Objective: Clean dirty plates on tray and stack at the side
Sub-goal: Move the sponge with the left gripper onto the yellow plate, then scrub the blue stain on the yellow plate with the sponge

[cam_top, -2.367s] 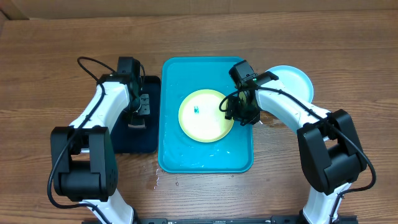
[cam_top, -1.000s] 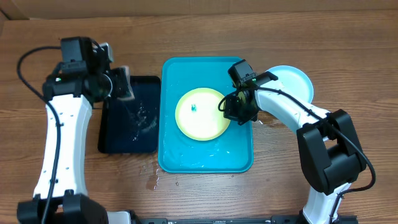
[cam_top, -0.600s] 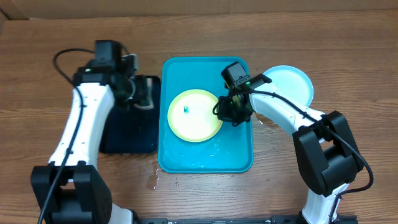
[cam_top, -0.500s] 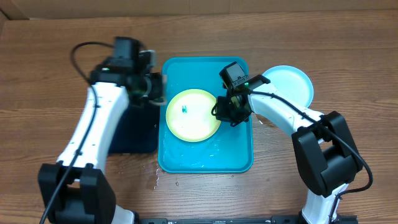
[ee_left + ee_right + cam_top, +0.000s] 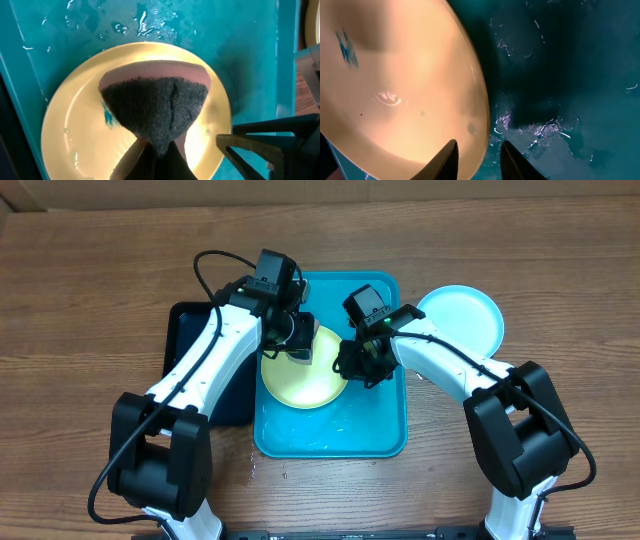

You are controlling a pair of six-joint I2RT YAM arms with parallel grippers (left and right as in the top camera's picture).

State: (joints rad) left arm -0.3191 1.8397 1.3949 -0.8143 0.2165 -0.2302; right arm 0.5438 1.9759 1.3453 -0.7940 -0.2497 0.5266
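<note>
Plate (image 5: 300, 385) pale yellow-green, wet, blue smear (image 5: 107, 115), left hand (image 5: 156, 150) gripping sponge (image 5: 157, 107), right hand (image 5: 477, 150) part open at its rim

1. I take this for a robot lab station: a left arm (image 5: 200, 365) and a right arm (image 5: 445, 365) stand at the near edge of a wood-grain bench (image 5: 80, 280).
2. Bare black cable (image 5: 215, 252) loops off the left arm.
3. The dishes I work are plastic: a tray (image 5: 385, 440), plates (image 5: 465, 315).

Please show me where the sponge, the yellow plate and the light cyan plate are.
sponge (image 5: 160, 107): left wrist view, middle of its dark scrubbing face.
yellow plate (image 5: 305, 387): overhead view, its bare lower part.
light cyan plate (image 5: 465, 310): overhead view, its centre.
</note>
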